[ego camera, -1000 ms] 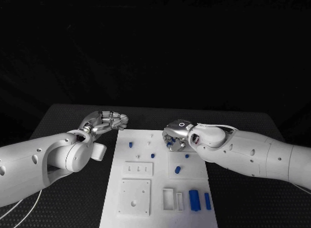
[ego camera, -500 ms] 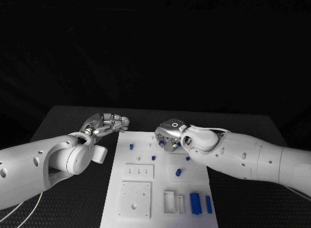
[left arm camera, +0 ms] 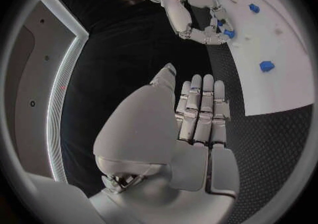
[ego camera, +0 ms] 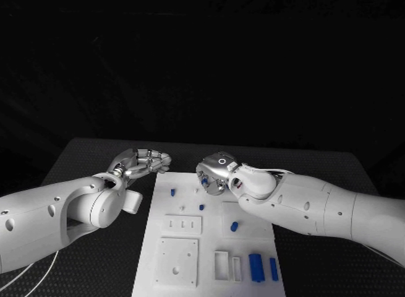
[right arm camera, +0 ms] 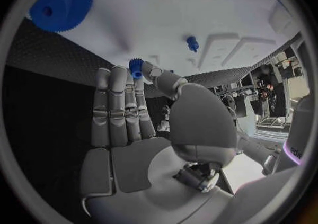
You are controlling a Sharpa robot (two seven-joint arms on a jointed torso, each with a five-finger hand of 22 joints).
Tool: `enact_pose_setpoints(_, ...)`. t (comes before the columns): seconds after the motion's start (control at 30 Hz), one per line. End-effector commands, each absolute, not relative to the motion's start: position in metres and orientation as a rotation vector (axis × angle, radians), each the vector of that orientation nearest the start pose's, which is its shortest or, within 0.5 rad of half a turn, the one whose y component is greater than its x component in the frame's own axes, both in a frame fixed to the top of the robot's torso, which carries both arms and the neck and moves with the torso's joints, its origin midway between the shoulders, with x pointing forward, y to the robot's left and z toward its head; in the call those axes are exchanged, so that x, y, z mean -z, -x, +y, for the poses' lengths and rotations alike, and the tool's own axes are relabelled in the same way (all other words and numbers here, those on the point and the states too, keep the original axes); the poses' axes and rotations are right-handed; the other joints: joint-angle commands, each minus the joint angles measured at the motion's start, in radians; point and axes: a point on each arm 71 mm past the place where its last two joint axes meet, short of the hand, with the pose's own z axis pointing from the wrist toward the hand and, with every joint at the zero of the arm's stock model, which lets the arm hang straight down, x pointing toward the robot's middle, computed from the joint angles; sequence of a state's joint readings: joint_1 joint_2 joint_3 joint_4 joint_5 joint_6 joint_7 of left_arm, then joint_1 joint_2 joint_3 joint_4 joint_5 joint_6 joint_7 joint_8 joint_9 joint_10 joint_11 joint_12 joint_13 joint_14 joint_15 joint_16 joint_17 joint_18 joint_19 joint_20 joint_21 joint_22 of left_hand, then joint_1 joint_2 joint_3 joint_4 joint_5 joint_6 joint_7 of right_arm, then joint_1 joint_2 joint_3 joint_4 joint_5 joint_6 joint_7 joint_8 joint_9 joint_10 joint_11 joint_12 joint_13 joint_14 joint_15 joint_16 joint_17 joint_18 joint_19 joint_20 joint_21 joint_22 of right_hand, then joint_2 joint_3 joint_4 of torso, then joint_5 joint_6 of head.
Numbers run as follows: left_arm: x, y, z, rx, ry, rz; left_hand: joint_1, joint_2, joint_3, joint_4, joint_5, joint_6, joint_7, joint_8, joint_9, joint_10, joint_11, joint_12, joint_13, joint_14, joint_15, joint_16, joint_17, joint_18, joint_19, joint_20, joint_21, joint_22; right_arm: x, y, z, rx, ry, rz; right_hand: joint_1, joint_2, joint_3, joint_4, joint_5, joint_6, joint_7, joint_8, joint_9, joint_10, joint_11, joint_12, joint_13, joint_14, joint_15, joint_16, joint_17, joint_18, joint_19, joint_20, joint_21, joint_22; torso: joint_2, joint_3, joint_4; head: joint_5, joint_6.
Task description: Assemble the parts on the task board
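The white task board (ego camera: 211,238) lies in the middle of the black tabletop (ego camera: 95,161), running away from the robot. On its near end sit a square white plate (ego camera: 176,261), a smaller white block with slots (ego camera: 182,222), an open white frame (ego camera: 220,266) and two blue pieces lying side by side. Further along the board, small blue parts (ego camera: 234,226) stand apart from one another.

The right hand (ego camera: 216,175) hangs over the board's far end, above its right half. In the right wrist view its fingers (right arm camera: 118,108) lie straight and pressed together, and the thumb pinches a small blue gear (right arm camera: 135,68) against their tips. That same view shows a large blue gear (right arm camera: 61,0) lying on the board and a blue pin (right arm camera: 192,43) standing in it, both apart from the hand; the head view shows the pinched gear as a bit of blue at the fingertips.

The left hand (ego camera: 143,161) sits just off the board's far left corner, over the tabletop, fingers curled in. The left wrist view shows its fingers (left arm camera: 202,108) close together with nothing in them, and beyond them the right hand (left arm camera: 211,25) at the board's edge with blue between its fingertips.
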State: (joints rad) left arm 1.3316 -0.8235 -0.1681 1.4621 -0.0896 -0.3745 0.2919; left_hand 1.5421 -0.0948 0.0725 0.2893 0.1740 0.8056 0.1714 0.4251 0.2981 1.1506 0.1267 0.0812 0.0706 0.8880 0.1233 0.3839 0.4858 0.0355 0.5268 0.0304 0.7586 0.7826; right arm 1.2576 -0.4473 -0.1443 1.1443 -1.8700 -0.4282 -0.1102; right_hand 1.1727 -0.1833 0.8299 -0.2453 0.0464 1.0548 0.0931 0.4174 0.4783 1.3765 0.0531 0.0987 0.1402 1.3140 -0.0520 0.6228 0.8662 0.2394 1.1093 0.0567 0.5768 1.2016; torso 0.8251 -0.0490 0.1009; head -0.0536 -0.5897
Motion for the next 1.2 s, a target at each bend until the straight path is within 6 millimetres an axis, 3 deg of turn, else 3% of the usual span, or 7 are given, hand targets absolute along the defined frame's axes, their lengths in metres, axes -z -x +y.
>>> enact_pose_setpoints(0.03,0.166,-0.509,0.221,1.343,0.993,1.500,0.003,0.000,-0.008,0.000,0.002,0.005,0.004,-0.003,-0.002,0.007,0.003,-0.004,-0.001,-0.002,0.008,-0.007,-0.001,-0.010,-0.006,0.001,-0.004,0.001,0.190,-0.534,-0.093,-0.436,0.592,1.331,0.000,-0.016,0.006,0.003,0.002,0.006,-0.002,0.002,0.003,0.016,-0.009,0.004,0.019,0.001,-0.010,0.004,0.002,0.022,0.006,-0.001,0.006,0.003,0.000,-0.0001,0.0010,0.003,0.001)
enact_pose_setpoints(0.13,0.166,-0.509,0.222,1.343,0.993,1.499,0.003,0.000,-0.009,0.000,0.002,0.005,0.004,-0.004,-0.002,0.007,0.003,-0.005,-0.001,-0.003,0.008,-0.007,-0.001,-0.010,-0.007,0.001,-0.004,0.002,0.189,-0.534,-0.092,-0.437,0.591,1.330,0.001,-0.018,0.008,0.005,0.002,0.007,-0.002,0.002,0.004,0.017,-0.010,0.004,0.020,0.002,-0.010,0.005,0.002,0.022,0.007,-0.002,0.007,0.004,0.001,-0.0011,0.0013,0.004,0.003)
enact_pose_setpoints(0.37,0.166,-0.508,0.221,1.345,0.991,1.500,0.003,0.000,-0.009,0.000,0.002,0.005,0.004,-0.004,-0.002,0.007,0.003,-0.005,-0.001,-0.003,0.008,-0.008,-0.001,-0.011,-0.008,0.001,-0.004,0.003,0.189,-0.537,-0.089,-0.429,0.588,1.332,0.002,-0.020,0.009,0.008,0.002,0.008,-0.003,0.002,0.005,0.019,-0.010,0.003,0.021,0.002,-0.011,0.007,0.003,0.022,0.008,-0.003,0.009,0.005,0.004,0.0010,-0.0016,0.008,0.005)
enact_pose_setpoints(0.83,0.164,-0.507,0.220,1.351,0.987,1.502,0.003,-0.001,-0.010,0.000,0.002,0.005,0.005,-0.005,-0.002,0.007,0.004,-0.006,-0.001,-0.003,0.009,-0.009,-0.001,-0.012,-0.010,0.001,-0.003,0.005,0.191,-0.539,-0.081,-0.424,0.591,1.331,0.004,-0.023,0.012,0.012,0.002,0.008,-0.003,0.001,0.008,0.020,-0.011,0.002,0.023,0.002,-0.011,0.010,0.004,0.022,0.011,-0.005,0.013,0.009,0.015,-0.0008,0.0086,0.007,0.004)
enact_pose_setpoints(1.0,0.161,-0.508,0.220,1.350,0.983,1.494,0.003,-0.001,-0.010,0.000,0.002,0.005,0.005,-0.005,-0.002,0.007,0.004,-0.007,-0.001,-0.003,0.009,-0.009,-0.001,-0.012,-0.011,0.001,-0.002,0.005,0.191,-0.538,-0.079,-0.427,0.596,1.331,0.004,-0.024,0.013,0.013,0.002,0.008,-0.003,0.001,0.009,0.020,-0.011,0.001,0.023,0.003,-0.011,0.010,0.004,0.022,0.012,-0.005,0.013,0.009,0.020,-0.0025,0.0097,0.009,-0.001)
enact_pose_setpoints(1.2,0.159,-0.508,0.220,1.351,0.979,1.491,0.003,-0.001,-0.010,0.000,0.002,0.005,0.005,-0.005,-0.002,0.007,0.004,-0.007,-0.001,-0.003,0.009,-0.010,-0.001,-0.012,-0.011,0.001,-0.002,0.006,0.192,-0.538,-0.078,-0.427,0.597,1.335,0.004,-0.024,0.013,0.014,0.002,0.009,-0.003,0.001,0.009,0.020,-0.011,0.001,0.023,0.003,-0.011,0.011,0.004,0.022,0.012,-0.006,0.014,0.010,0.022,-0.0017,0.0092,0.008,-0.007)
